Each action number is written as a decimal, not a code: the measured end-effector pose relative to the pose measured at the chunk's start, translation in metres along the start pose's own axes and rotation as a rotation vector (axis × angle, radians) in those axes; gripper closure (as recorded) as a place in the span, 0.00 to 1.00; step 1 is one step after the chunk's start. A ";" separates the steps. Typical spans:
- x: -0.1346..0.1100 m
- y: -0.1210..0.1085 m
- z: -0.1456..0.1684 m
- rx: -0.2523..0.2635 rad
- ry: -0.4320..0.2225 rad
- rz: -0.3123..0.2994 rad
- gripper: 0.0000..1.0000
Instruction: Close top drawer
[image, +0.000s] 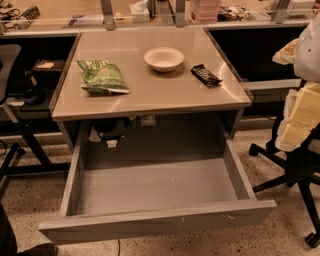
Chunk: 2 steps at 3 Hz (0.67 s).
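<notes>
The top drawer (156, 220) is a wide, deep grey drawer as broad as the desk. It is pulled far out toward the camera and is empty inside. Its flat front panel has no handle and carries small pale scuff marks near its right end. The drawer's side walls run back under the desk top (150, 95). My gripper shows at the right edge of the camera view, and nothing touches the drawer.
On the desk top lie a green chip bag (102, 76), a white bowl (164, 58) and a dark snack bar (206, 74). An office chair with a black base stands close on the right. Another chair (10, 105) stands left. A dark shape (7, 235) fills the bottom-left corner.
</notes>
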<state>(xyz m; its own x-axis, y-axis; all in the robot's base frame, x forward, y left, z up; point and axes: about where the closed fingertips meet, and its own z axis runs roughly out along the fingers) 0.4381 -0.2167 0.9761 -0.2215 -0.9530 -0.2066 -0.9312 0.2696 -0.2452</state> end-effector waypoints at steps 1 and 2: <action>0.000 0.000 0.000 0.000 0.000 0.000 0.00; 0.000 0.000 0.000 0.000 0.000 0.000 0.12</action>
<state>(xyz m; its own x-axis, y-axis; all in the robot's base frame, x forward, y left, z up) 0.4381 -0.2167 0.9761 -0.2215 -0.9530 -0.2066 -0.9312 0.2696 -0.2453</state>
